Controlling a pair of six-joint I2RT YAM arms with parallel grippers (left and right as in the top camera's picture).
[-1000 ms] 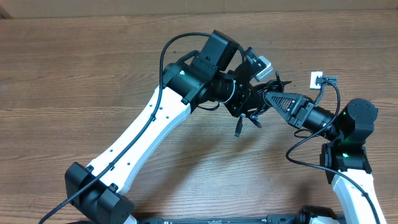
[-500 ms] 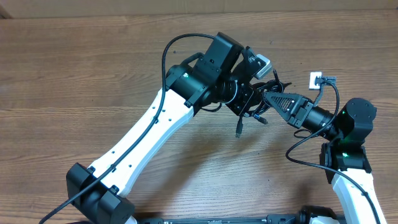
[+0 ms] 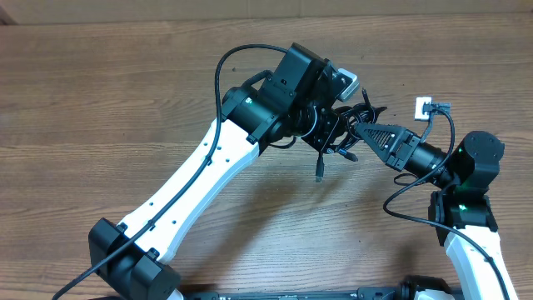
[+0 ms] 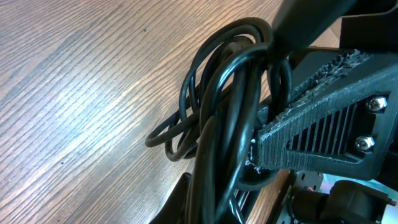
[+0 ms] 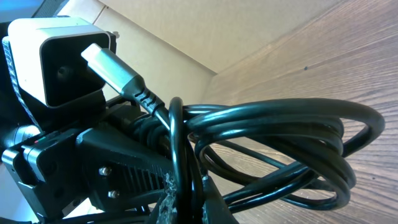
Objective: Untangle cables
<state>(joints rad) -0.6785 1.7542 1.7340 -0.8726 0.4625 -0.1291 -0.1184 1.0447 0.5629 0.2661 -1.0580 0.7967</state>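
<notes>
A: Overhead view, quick pass. Where are the cables [image 3: 360, 112]?

B: Bunched in a clump held up off the counter [image 3: 125, 100], right between the two arms. No loop rests on the wood in either wrist view.

A: Grip state?

B: Left fingers [image 3: 333, 137] are clenched on the bundle, and the strands run straight down into them in the left wrist view. Right fingers [image 3: 366, 132] are clenched too, pinching an upright strand, as the right wrist view shows. The two tips nearly touch.

A: Step?

B: I'd call it early separation. Both arms have hold of the same knot and nothing is freed yet. Next move, as I judge it, is to draw the two grips apart so the loops open, or to release one side and re-grip a single strand. Both holds are too close together to tell the cords apart.

A: Orientation?

B: The coils are stretched into long ovals. From the right wrist they run sideways, away from the fingers. In the overhead they fan to the upper right, and one loose tail with a plug [image 3: 319, 175] hangs toward the robot's side. The long axis roughly follows that line.
</notes>
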